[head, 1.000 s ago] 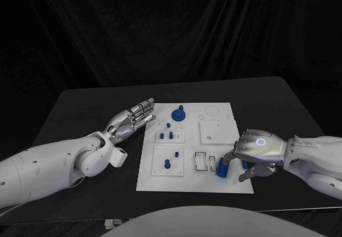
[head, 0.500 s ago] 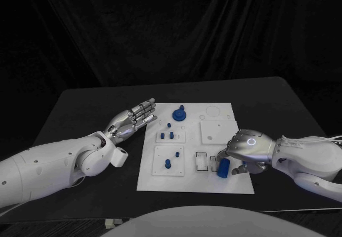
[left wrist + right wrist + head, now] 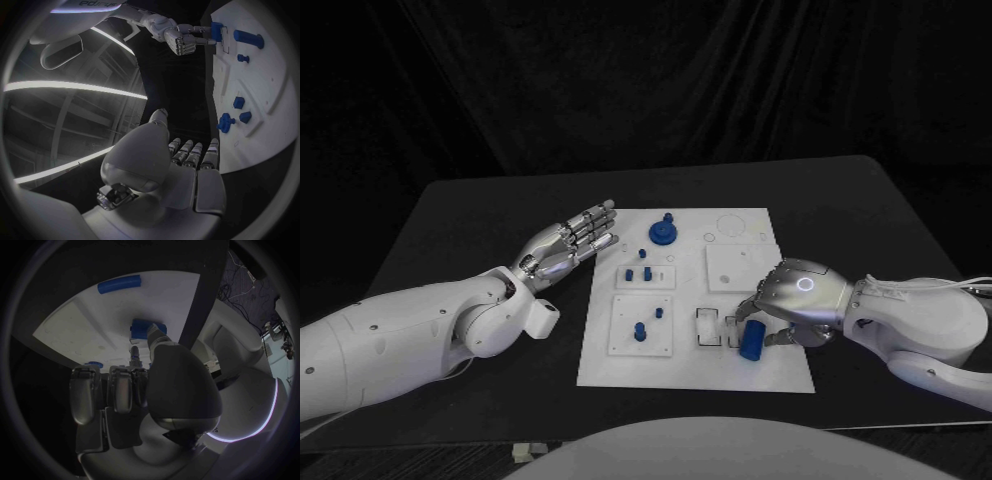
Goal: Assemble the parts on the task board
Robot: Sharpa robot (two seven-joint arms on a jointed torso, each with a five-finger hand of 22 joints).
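The white task board (image 3: 692, 372) lies in the middle of the black table. My right hand (image 3: 795, 293) hovers over its near right part, fingers curled, and pinches a blue block (image 3: 751, 339) lying on its side right beside two narrow slots (image 3: 711, 328). The right wrist view shows the thumb (image 3: 156, 337) pressed against that block (image 3: 139, 328). From the left wrist view the same hand (image 3: 180, 41) has the block (image 3: 217, 31) at its fingertips. My left hand (image 3: 568, 245) lies flat and open at the board's left edge, holding nothing. A blue round knob (image 3: 661, 233) stands at the far end of the board.
Small blue pieces (image 3: 639, 272) sit in the left middle panel and a blue peg (image 3: 640, 330) in the panel nearer me. A raised white square (image 3: 737, 268) lies just beyond my right hand. Black table (image 3: 877, 220) surrounds the board.
My right hand has come down a little, with the blue block still in about the same spot. The left hand has stayed where it was.
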